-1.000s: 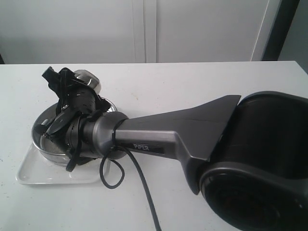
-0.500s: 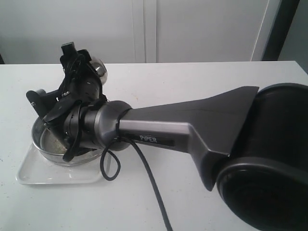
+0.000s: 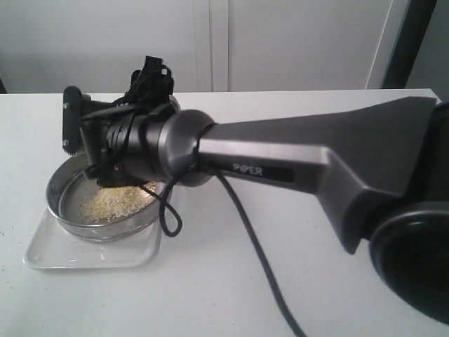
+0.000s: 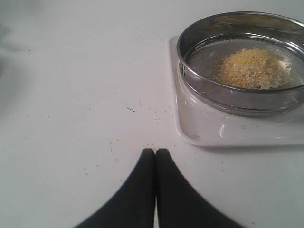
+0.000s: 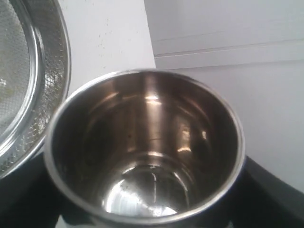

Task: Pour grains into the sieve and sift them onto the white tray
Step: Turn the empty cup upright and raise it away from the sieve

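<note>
Yellow-beige grains [image 4: 249, 69] heaped in round steel-mesh sieve [image 4: 227, 99] on flat white tray [image 4: 202, 130], left claw [image 4: 155, 156] closed empty — steel cup [image 5: 142, 142] gripped by right claw [image 5: 145, 204].

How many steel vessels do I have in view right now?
2. The sieve sits on the white tray, the grains piled in it. The steel cup, empty, is beside the sieve's rim in the right wrist view. The arm may hide others.

Sieve [image 3: 98, 226] partly behind right arm [image 3: 280, 165]
</note>
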Robot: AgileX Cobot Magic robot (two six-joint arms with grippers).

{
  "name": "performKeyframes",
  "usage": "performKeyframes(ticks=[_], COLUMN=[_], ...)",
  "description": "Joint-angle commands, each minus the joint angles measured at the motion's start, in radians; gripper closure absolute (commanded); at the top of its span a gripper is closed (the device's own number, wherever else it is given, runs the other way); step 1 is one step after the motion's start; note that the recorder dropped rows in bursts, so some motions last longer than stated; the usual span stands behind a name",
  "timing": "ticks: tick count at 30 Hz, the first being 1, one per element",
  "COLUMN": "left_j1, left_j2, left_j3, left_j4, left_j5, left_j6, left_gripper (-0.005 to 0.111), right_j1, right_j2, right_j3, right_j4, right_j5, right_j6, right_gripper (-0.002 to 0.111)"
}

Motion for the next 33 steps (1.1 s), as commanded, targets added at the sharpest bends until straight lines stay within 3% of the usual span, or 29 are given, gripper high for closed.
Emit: performKeyframes(ticks=[1,18,33], left_j1=[0.001,0.001,0.001], left_j2=[-0.004,-0.004,-0.004], left_j3=[0.004,0.004,0.004], left_j4=[-0.008,-0.008,-0.008], left_j5=[-0.001,-0.001,-0.001], left_j6=[0.0,0.0,0.0], left_gripper=[0.107,0.107,0.107], right_j1=[-0.051,-0.279,-0.503], right_j2=[-0.079,-0.305,-0.464], right_j3=[0.003,0.145,0.361], right_j4=[0.166,0.695,0.93], right_j5=[-0.063,-0.19,-0.357], right_j6=[0.001,-0.28,-0.312], right_gripper=[0.108,0.108,0.108])
